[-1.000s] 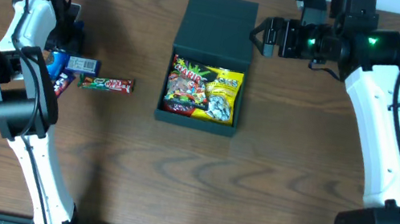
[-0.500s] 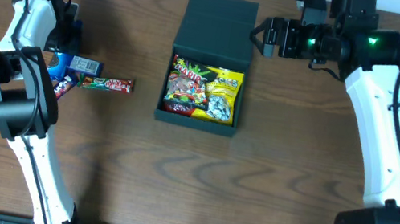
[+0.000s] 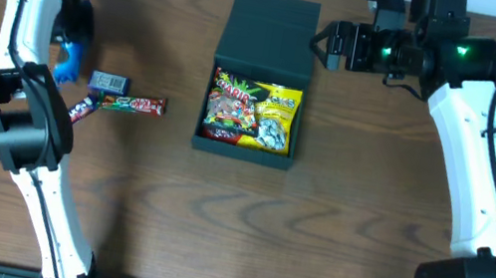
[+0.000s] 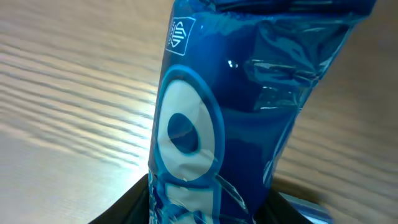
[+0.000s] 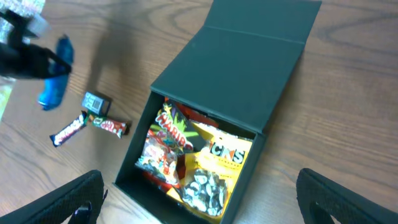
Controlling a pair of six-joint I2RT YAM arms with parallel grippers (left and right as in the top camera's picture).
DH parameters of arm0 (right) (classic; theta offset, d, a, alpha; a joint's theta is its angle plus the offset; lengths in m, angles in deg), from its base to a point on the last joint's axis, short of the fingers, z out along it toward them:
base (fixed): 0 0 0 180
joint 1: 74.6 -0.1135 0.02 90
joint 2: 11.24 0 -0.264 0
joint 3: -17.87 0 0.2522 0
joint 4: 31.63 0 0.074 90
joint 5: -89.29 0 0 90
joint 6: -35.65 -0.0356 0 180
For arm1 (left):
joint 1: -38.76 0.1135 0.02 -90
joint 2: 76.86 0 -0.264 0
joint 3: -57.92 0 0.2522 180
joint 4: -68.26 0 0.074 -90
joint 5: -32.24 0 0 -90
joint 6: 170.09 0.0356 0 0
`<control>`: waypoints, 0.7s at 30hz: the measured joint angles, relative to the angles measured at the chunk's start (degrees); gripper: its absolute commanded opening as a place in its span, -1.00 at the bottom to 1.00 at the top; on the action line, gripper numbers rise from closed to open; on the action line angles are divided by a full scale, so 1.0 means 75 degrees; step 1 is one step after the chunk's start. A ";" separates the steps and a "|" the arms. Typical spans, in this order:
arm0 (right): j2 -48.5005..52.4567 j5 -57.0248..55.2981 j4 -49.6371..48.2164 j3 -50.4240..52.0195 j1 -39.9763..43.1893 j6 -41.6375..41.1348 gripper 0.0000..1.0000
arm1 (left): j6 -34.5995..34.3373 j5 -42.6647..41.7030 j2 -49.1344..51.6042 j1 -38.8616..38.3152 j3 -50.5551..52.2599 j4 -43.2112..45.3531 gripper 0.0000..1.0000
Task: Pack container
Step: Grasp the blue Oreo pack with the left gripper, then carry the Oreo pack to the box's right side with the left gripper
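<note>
The dark charcoal-teal container (image 3: 241,152) stands open at the table's middle, its lid (image 3: 271,32) laid back on the far side. Inside lie a Haribo packet (image 3: 231,101) and a yellow packet (image 3: 278,114). My left gripper (image 3: 69,47) is at the far left, shut on a blue snack packet (image 3: 64,66) that hangs from it. That packet (image 4: 236,112) fills the left wrist view between the jaws (image 4: 208,211). My right gripper (image 3: 323,42) hovers beside the lid's right edge, open and empty. The right wrist view looks down between its spread fingers (image 5: 211,202) at the container (image 5: 242,74).
Three loose snacks lie left of the container: a small dark packet (image 3: 109,81), a red-green candy bar (image 3: 133,103) and another bar (image 3: 79,109). The right wrist view shows them too, with the dark packet (image 5: 96,101) near the blue packet (image 5: 56,90).
My left gripper has moved toward the table's far edge, taking the blue packet up and away from the other loose snacks. The right arm has not moved.
</note>
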 measured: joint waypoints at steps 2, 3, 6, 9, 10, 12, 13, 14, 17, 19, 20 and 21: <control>-0.0003 0.0012 -0.0012 0.0000 0.0050 0.0000 0.93 | -0.0093 0.0079 0.0000 -0.0108 -0.0731 -0.0443 -0.34; -0.0003 0.0017 -0.0003 0.0000 0.0099 0.0000 0.91 | -0.0125 0.0090 0.0000 -0.0175 -0.1017 -0.0638 -0.35; -0.0087 0.0029 0.0020 0.0003 0.0414 -0.0003 0.91 | -0.0300 0.0137 0.0000 -0.0577 -0.1842 -0.1169 -0.37; -0.0463 0.0026 0.0052 0.0003 0.0988 -0.0006 0.92 | -0.0659 0.0117 -0.0003 -0.1276 -0.2224 -0.1422 -0.37; -0.0656 0.0017 0.0082 0.0003 0.1201 -0.0012 0.92 | -0.0842 0.0108 -0.0003 -0.1577 -0.2244 -0.1518 -0.37; -0.1125 -0.0006 0.0201 0.0003 0.1652 -0.0020 0.93 | -0.1212 0.0058 -0.0003 -0.2238 -0.2250 -0.1740 -0.37; -0.1373 -0.0023 0.0294 0.0003 0.1871 -0.0023 0.93 | -0.1390 0.0003 -0.0003 -0.2559 -0.2250 -0.1853 -0.38; -0.1577 -0.0058 0.0393 0.0000 0.2043 -0.0023 0.94 | -0.1571 -0.0108 -0.0003 -0.2873 -0.2250 -0.1979 -0.39; -0.2145 -0.0242 0.0766 -0.0009 0.2445 -0.0023 0.96 | -0.2063 -0.0393 -0.0003 -0.3873 -0.2250 -0.2203 -0.51; -0.2384 -0.0396 0.1023 -0.0026 0.2646 -0.0017 0.99 | -0.2358 -0.0530 -0.0003 -0.4436 -0.2250 -0.2305 -0.60; -0.2439 -0.0463 0.1119 -0.0026 0.2716 -0.0009 0.99 | -0.2471 -0.0565 -0.0003 -0.4669 -0.2250 -0.2328 -0.64; -0.2498 -0.0513 0.1212 -0.0026 0.2815 0.0009 0.99 | -0.2614 -0.0592 -0.0003 -0.4937 -0.2250 -0.2366 -0.67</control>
